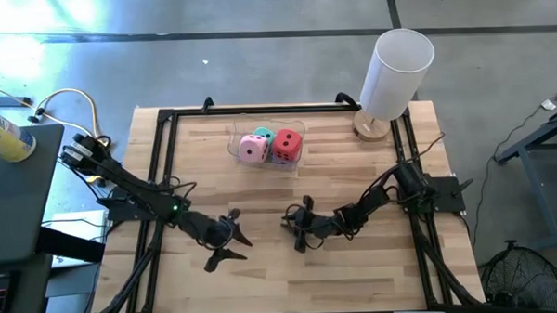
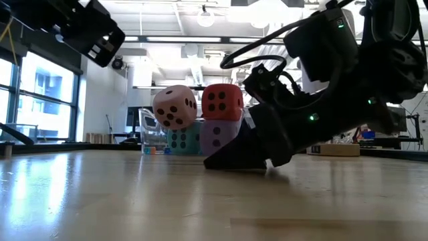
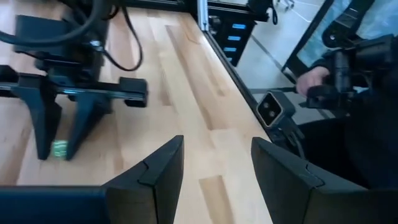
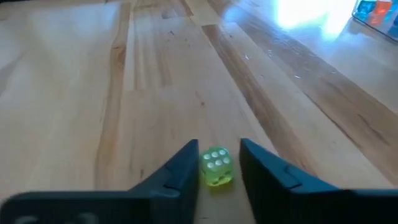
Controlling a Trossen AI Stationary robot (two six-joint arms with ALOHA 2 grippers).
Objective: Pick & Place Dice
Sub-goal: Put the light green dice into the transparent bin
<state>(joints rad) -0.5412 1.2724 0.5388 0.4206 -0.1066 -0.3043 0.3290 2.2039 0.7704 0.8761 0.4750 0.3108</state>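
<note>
Right wrist view gives me the key thing: a small translucent green die (image 4: pixel 216 166) sits on the wooden surface (image 4: pixel 155 81) between my right gripper (image 4: pixel 217 169) jaws, which are nearly around it. Whether they grip it I cannot tell; it looks unlifted. Up top, the right gripper sits low at mid-surface. The left gripper (image 1: pixel 228 244) waits just beside it, jaws parted and empty. Well apart at the far edge, the big soft dice are piled in a clear container (image 1: pixel 236 144): pink die (image 1: pixel 252 148) and red die (image 1: pixel 288 145) above, teal die (image 2: pixel 179 139) and purple die (image 2: pixel 221 136) below. I judge those placed; the green one remains.
</note>
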